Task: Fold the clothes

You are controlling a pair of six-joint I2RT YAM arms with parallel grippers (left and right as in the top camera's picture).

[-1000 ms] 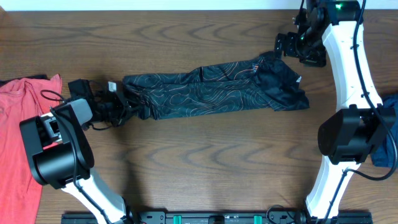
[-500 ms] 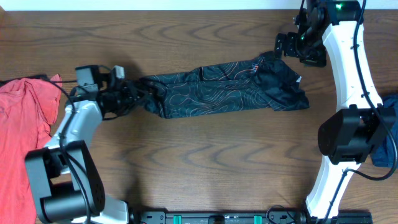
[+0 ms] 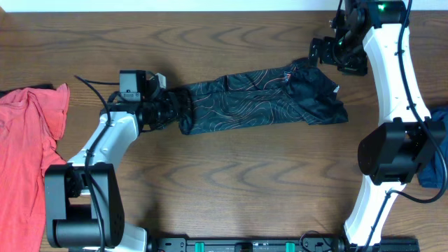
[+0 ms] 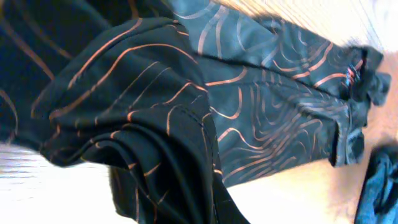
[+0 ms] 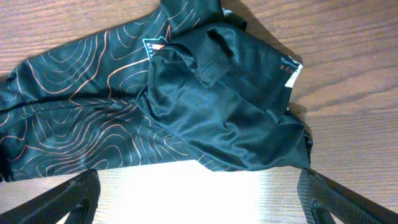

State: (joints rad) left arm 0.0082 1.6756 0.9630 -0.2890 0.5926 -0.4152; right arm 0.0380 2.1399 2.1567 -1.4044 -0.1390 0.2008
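The clothes, a black jersey (image 3: 259,101) with thin orange contour lines, lie in a long, narrow band across the middle of the table. My left gripper (image 3: 170,110) is shut on the jersey's bunched left end, lifting it. In the left wrist view the dark fabric (image 4: 155,124) fills much of the frame and hides the fingers. My right gripper (image 3: 330,53) hovers open above the jersey's rumpled right end. In the right wrist view its fingers (image 5: 62,199) stand wide apart over bare wood, just short of the jersey (image 5: 205,106) and its small white tag (image 5: 290,68).
A red garment (image 3: 28,147) lies at the table's left edge. A blue cloth (image 3: 439,150) shows at the right edge, behind the right arm's base. Bare wood lies in front of the jersey.
My left gripper has carried the jersey's left end to the right, making the band shorter and bunching the fabric. The right arm has stayed still.
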